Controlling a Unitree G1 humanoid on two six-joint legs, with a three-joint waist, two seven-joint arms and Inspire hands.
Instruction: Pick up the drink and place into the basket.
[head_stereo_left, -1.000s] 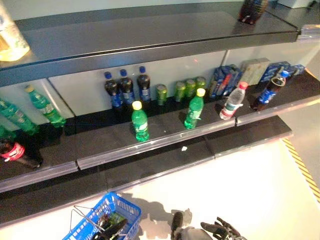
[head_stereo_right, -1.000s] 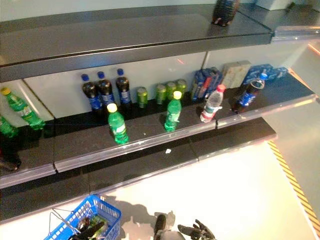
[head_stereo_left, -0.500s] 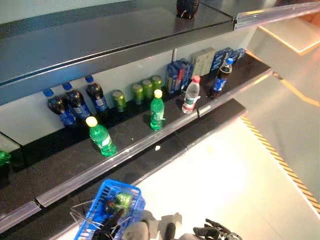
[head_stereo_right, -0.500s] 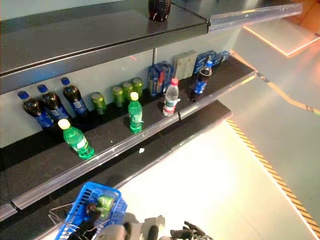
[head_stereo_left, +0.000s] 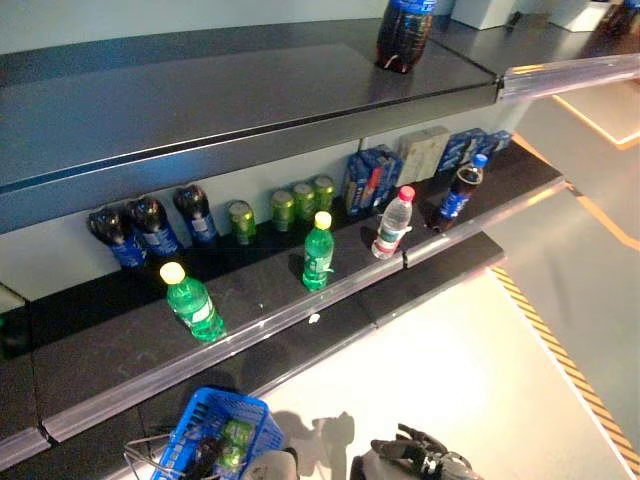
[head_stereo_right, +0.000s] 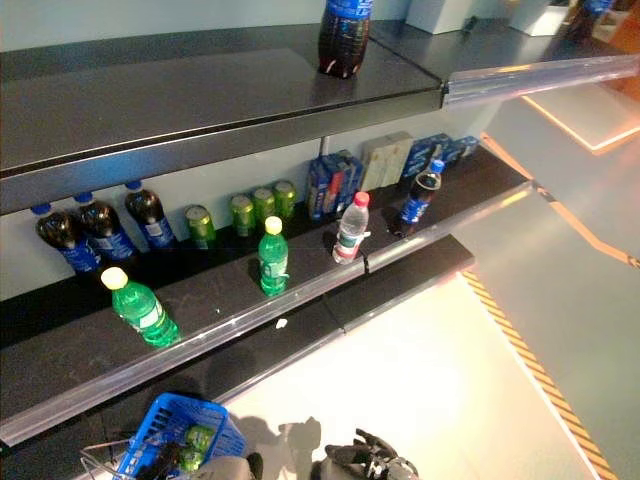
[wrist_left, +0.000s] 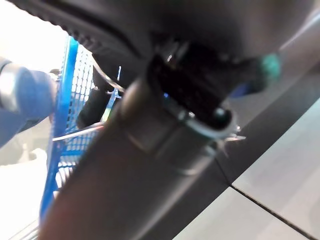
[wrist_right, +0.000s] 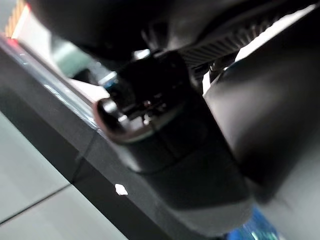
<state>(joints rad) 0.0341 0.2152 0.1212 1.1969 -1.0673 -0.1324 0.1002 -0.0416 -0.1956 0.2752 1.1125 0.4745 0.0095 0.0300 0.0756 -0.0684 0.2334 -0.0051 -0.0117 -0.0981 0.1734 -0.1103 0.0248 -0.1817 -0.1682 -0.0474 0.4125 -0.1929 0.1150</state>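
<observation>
Since a second ago the head camera has swung right along the shelf, so the whole view has shifted; the bottles stand where they stood, and the basket again shows at the near left

Nearest, the right hand hangs low with its fingers loose and nothing in them. The left hand is at the basket's handles; whether its fingers grip them I cannot tell. Two green drinks lie inside the basket, so two placings look done and the robot seems to be seeking the next drink. That calls for raising the right hand to the shelf and closing round a bottle at its front edge.

Counted on the middle shelf:
- two green bottles along the front edge
- one water bottle and one blue-capped cola toward the right end
- three colas and four cans along the back
- blue boxes, number unclear

Two bottles stand on the top shelf
</observation>
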